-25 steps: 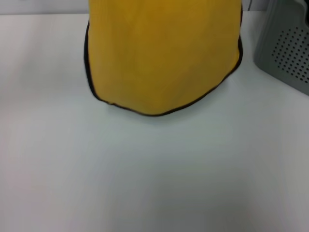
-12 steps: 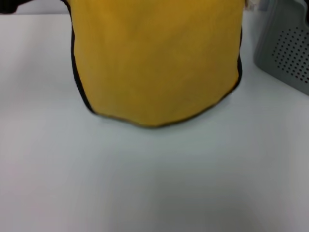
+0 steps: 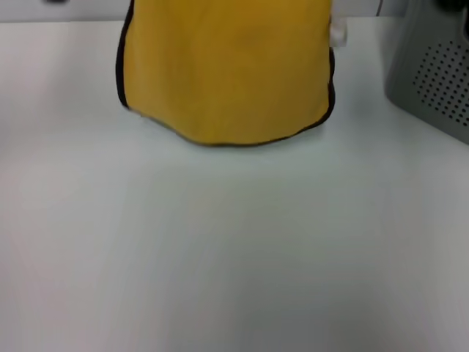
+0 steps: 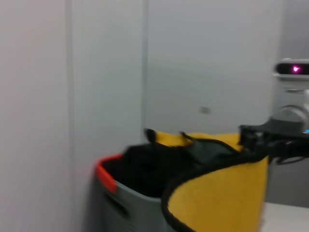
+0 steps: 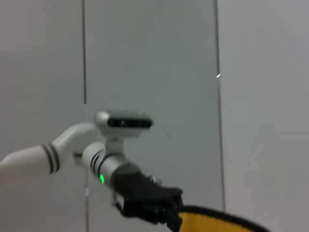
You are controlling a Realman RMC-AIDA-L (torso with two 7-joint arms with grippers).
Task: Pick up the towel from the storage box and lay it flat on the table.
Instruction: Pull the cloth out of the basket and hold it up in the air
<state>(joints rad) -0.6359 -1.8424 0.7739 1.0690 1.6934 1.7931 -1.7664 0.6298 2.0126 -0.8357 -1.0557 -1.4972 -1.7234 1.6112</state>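
- The towel [image 3: 223, 73] hangs above the table [image 3: 220, 257], clear of the storage box [image 3: 432, 73].
- The left gripper [image 5: 169, 215] and right gripper [image 4: 258, 142] each clamp a top corner.
- Laying flat remains.

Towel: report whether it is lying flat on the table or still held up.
Held up, spread. The towel hangs as a sheet above the table, its top corners gripped by the left hand and right hand.

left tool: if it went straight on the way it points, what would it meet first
The towel. In the right wrist view the left tool points at its black edge and looks closed on it, with nothing between, though depth is unclear.
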